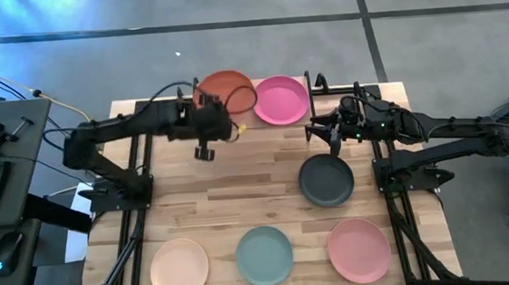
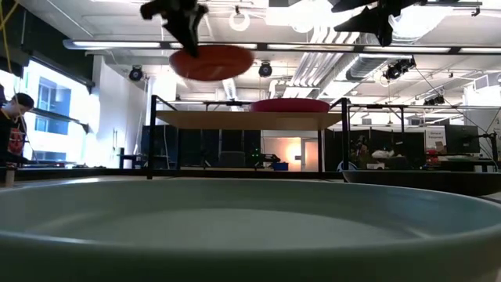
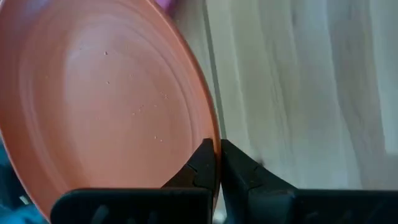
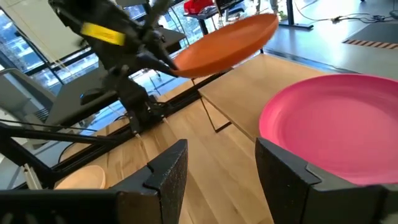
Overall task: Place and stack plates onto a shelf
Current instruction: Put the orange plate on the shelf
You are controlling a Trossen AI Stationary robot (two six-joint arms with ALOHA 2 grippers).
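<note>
While gripped, terracotta plate above shelf

No readable text, label, brand, number or sign anywhere on plates, shelf, arms, tabletop or background room.
</note>
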